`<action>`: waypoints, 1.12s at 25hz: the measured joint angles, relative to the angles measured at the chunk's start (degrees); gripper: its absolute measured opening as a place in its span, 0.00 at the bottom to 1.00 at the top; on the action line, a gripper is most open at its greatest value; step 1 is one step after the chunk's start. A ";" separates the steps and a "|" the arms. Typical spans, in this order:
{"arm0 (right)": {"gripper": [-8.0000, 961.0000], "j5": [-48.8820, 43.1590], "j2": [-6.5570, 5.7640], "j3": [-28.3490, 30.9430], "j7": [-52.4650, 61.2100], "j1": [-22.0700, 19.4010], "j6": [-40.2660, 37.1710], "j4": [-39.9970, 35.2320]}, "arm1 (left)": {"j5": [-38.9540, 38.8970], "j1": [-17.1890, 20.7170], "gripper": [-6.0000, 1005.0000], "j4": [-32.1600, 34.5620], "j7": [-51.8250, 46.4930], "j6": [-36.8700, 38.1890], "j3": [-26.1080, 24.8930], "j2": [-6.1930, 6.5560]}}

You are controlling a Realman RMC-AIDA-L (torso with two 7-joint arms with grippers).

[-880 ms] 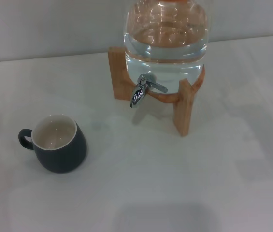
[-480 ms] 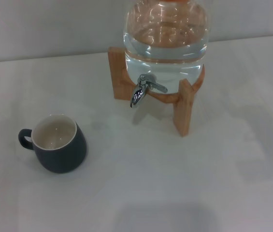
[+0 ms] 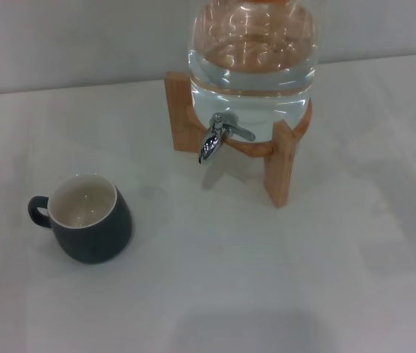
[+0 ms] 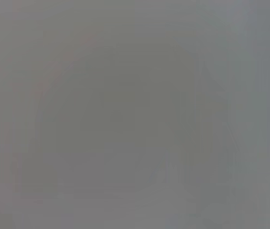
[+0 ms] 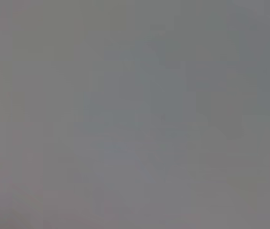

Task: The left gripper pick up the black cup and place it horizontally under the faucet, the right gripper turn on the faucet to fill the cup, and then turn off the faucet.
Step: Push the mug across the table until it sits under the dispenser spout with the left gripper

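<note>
Dark cup (image 3: 93, 232), cream inside; chrome faucet (image 3: 215, 137).

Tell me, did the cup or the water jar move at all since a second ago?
No, nothing visibly moved. The black cup stands upright in the same spot on the table, its handle pointing to the robot's left. The faucet on the glass jar is unchanged, with nothing under its spout. Neither gripper shows in any view.

Neither arm nor gripper visible in head view; both wrist views show only blank grey
</note>
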 joint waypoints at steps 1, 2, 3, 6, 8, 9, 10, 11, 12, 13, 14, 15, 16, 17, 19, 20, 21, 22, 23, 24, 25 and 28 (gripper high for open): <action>0.88 0.00 -0.02 0.00 0.00 0.01 0.00 -0.01 | 0.00 0.08 0.87 -0.04 0.00 0.00 0.06 0.00; 0.88 0.00 -0.04 0.00 0.00 0.05 0.00 -0.01 | 0.01 0.16 0.87 -0.16 0.00 0.00 0.02 -0.01; 0.88 0.00 -0.05 0.00 -0.01 0.09 0.00 -0.02 | 0.00 0.23 0.87 -0.25 0.01 0.00 -0.03 -0.02; 0.88 0.00 -0.06 0.00 -0.02 0.12 -0.01 -0.04 | -0.05 0.47 0.87 -0.42 0.01 -0.10 -0.08 -0.02; 0.88 0.00 -0.07 0.00 -0.02 0.11 -0.02 -0.04 | 0.25 0.60 0.87 -0.42 0.01 -0.17 0.03 -0.02; 0.88 -0.01 -0.07 0.00 -0.02 0.12 -0.02 -0.04 | 0.36 0.74 0.87 -0.42 0.01 -0.20 0.04 -0.02; 0.88 0.00 -0.08 0.00 -0.02 0.13 -0.02 -0.04 | 0.44 0.83 0.87 -0.42 0.01 -0.24 0.04 -0.04; 0.88 0.00 -0.08 0.00 -0.02 0.15 -0.03 -0.05 | 0.55 0.93 0.87 -0.42 0.01 -0.28 0.05 -0.07; 0.88 -0.01 -0.08 0.00 -0.02 0.17 -0.03 -0.04 | 0.92 1.05 0.87 -0.42 0.01 -0.32 0.06 -0.11; 0.88 0.00 -0.08 0.00 -0.03 0.21 -0.04 -0.04 | 1.20 1.12 0.87 -0.42 0.01 -0.39 0.06 -0.15; 0.88 -0.01 -0.08 0.00 -0.03 0.24 -0.05 -0.04 | 1.56 1.17 0.87 -0.42 0.01 -0.48 0.07 -0.18; 0.88 0.00 -0.08 0.00 -0.03 0.27 -0.05 -0.04 | 2.13 1.24 0.87 -0.42 0.01 -0.76 0.08 -0.21; 0.88 0.00 -0.08 0.00 -0.03 0.30 -0.06 -0.04 | 2.39 1.26 0.87 -0.41 0.01 -0.85 0.09 -0.23; 0.88 -0.01 -0.08 0.00 -0.03 0.35 -0.07 -0.05 | 2.84 1.30 0.87 -0.38 0.01 -1.00 0.10 -0.28; 0.88 0.00 -0.08 0.00 -0.03 0.42 -0.08 -0.04 | 3.57 1.61 0.87 -0.07 -0.01 -1.10 0.11 -0.33; 0.88 0.00 -0.08 0.00 -0.02 0.44 -0.09 -0.04 | 3.86 1.77 0.87 0.09 -0.06 -1.11 0.12 -0.38; 0.88 0.00 -0.08 0.00 -0.01 0.46 -0.09 -0.04 | 4.13 1.82 0.87 0.16 -0.07 -1.12 0.13 -0.40; 0.88 0.00 -0.08 0.00 0.00 0.48 -0.09 -0.05 | 4.34 1.83 0.86 0.20 -0.07 -1.12 0.13 -0.42; 0.88 0.00 -0.08 0.00 0.01 0.51 -0.09 -0.04 | 4.55 1.84 0.86 0.22 -0.08 -1.12 0.14 -0.45; 0.88 -0.01 -0.08 0.00 0.03 0.52 -0.09 -0.04 | 4.67 1.84 0.86 0.22 -0.09 -1.11 0.13 -0.46; 0.88 -0.01 -0.08 0.00 0.06 0.54 -0.09 -0.04 | 4.73 1.84 0.86 0.22 -0.14 -1.07 0.14 -0.46; 0.88 -0.01 -0.08 0.00 0.17 0.51 -0.09 -0.04 | 4.81 1.84 0.86 0.51 -0.15 -0.64 0.13 -0.47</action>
